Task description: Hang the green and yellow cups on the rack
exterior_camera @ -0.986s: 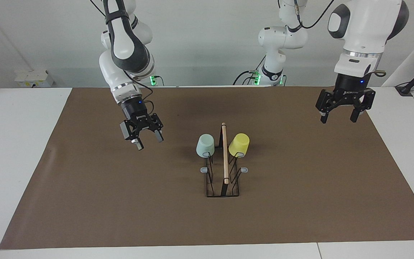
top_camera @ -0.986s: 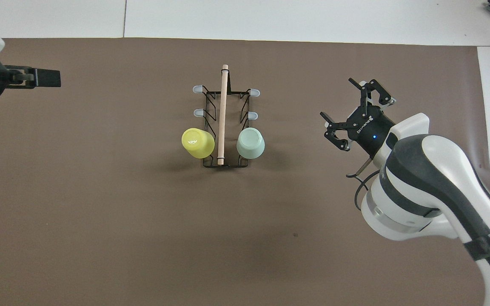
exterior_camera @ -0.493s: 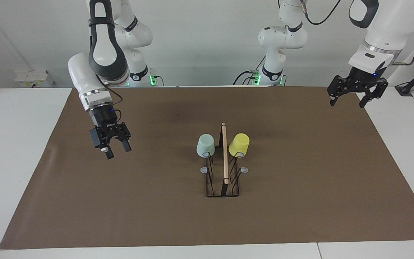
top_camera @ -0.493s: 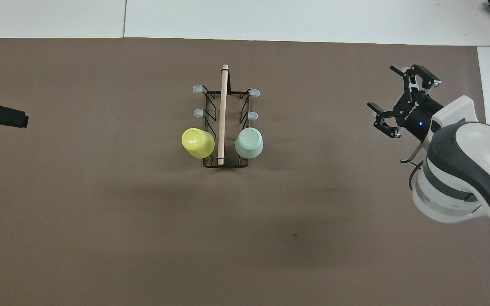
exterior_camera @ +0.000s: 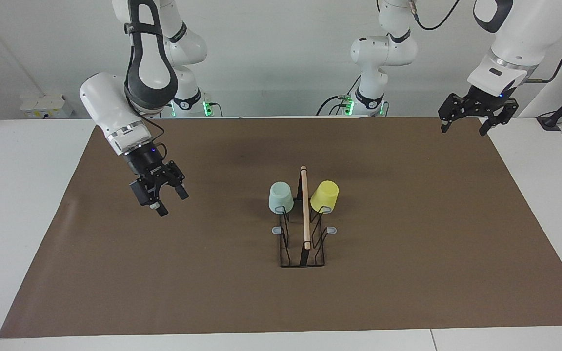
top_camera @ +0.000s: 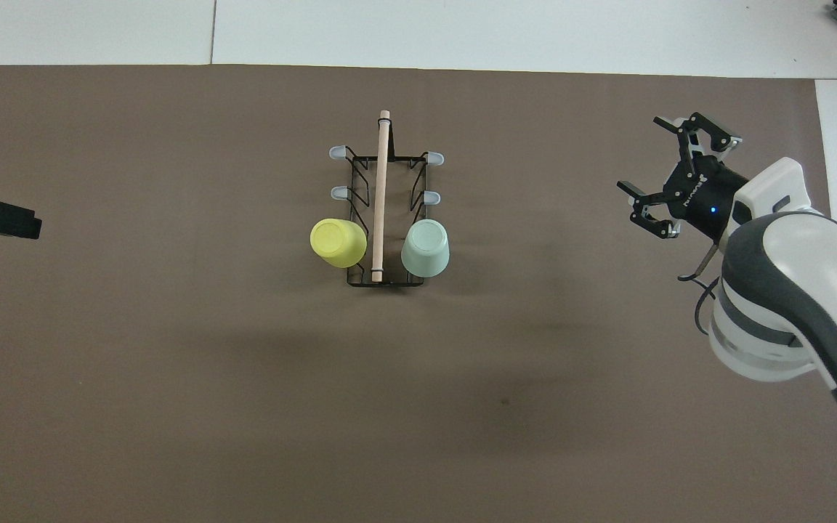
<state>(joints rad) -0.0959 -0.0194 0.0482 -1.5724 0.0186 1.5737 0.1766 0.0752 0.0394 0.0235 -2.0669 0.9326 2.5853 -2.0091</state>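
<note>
The black wire rack (exterior_camera: 305,243) (top_camera: 381,189) with its wooden top rod stands mid-table. The pale green cup (exterior_camera: 280,196) (top_camera: 426,247) hangs upside down on the prong nearest the robots, on the right arm's side. The yellow cup (exterior_camera: 325,195) (top_camera: 337,242) hangs likewise on the left arm's side. My right gripper (exterior_camera: 172,202) (top_camera: 640,152) is open and holds nothing, up over the mat toward the right arm's end, well apart from the rack. My left gripper (exterior_camera: 462,130) (top_camera: 8,220) hangs open and without a load over the mat's corner at the left arm's end.
A brown mat (exterior_camera: 408,273) covers most of the white table (exterior_camera: 17,204). Several grey-tipped prongs (top_camera: 336,152) on the rack carry nothing. A white box (exterior_camera: 47,105) sits at the table's edge by the right arm's base.
The right gripper has drawn away from the rack toward its own end of the table. The left gripper has pulled back toward the robots. The green cup has shifted slightly on its prong.
</note>
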